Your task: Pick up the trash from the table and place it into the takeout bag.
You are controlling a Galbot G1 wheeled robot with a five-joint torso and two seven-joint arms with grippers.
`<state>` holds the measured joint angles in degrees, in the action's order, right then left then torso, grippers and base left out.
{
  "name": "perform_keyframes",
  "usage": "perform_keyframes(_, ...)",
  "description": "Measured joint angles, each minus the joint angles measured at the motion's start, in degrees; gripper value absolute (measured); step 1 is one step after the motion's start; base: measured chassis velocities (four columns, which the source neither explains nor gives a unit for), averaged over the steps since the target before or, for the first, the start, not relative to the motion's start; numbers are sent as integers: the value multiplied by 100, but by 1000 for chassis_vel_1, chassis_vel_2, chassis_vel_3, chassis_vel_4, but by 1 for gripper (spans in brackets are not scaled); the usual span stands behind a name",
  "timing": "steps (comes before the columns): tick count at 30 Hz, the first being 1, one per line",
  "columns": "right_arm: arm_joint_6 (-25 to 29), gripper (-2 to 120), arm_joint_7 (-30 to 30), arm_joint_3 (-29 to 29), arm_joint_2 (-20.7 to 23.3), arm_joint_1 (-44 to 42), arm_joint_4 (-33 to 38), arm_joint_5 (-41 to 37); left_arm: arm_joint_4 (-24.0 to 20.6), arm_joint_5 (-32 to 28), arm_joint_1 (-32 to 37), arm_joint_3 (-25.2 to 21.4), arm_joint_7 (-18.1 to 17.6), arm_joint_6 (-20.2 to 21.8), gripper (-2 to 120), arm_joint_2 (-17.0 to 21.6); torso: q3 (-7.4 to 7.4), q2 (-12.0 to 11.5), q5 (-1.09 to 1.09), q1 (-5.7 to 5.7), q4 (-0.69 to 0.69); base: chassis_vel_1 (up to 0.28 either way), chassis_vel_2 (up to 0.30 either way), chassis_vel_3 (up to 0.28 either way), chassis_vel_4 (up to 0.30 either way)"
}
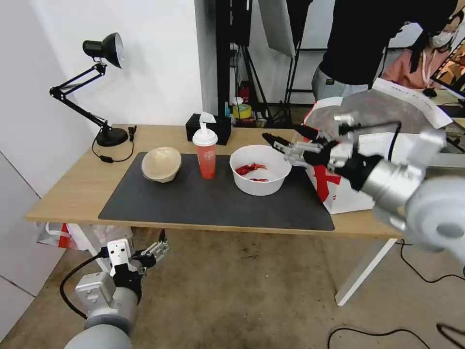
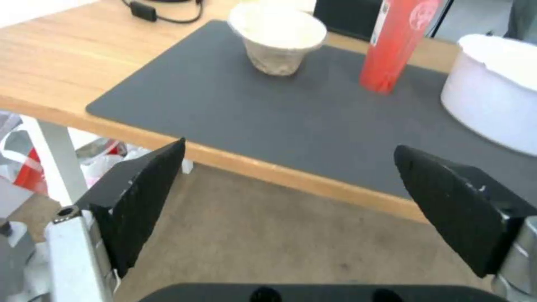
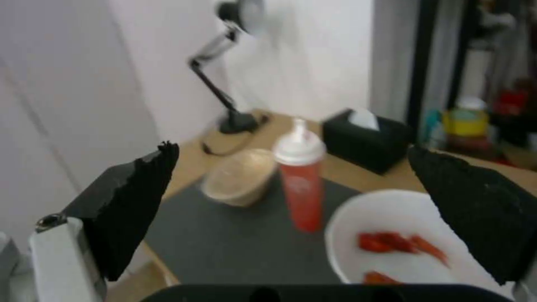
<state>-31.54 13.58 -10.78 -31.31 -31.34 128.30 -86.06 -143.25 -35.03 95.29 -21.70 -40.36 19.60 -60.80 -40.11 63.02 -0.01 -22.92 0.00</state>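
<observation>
My right tool (image 1: 285,139) hovers released above the white bowl's (image 1: 260,170) right rim.
Bowl, red cup (image 1: 205,156) and beige bowl (image 1: 161,164) sit mid-surface (image 1: 72,191); takeout bag (image 1: 368,145) at right edge; left tool (image 1: 158,246) released below the front edge.

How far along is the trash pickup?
Done: nothing bagged. The white bowl, red cup and beige bowl all sit on the grey mat.
In hand: nothing gripped; right gripper is open above the white bowl's right rim, next to the takeout bag.
Left: all three items. Left gripper is open, low before the table.
</observation>
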Motion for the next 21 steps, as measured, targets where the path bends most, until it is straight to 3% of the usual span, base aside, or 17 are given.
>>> perform_keyframes(5,-805,100,586,453,-219,889,-329,-317,0,36,-29,-6,80,-102,100,-57,0,0,1,0,0,0,0,0,0)
perform_keyframes(9,-1087,100,944,778,-294,1519,-502,-859,1,60,-38,8,101,-105,100,-93,0,0,0,0,1,0,0,0,0)
perform_keyframes(21,-1106,100,1612,2307,-448,3171,-1048,-1679,1,245,-75,53,194,-215,100,-206,0,0,0,0,0,0,0,0,0)
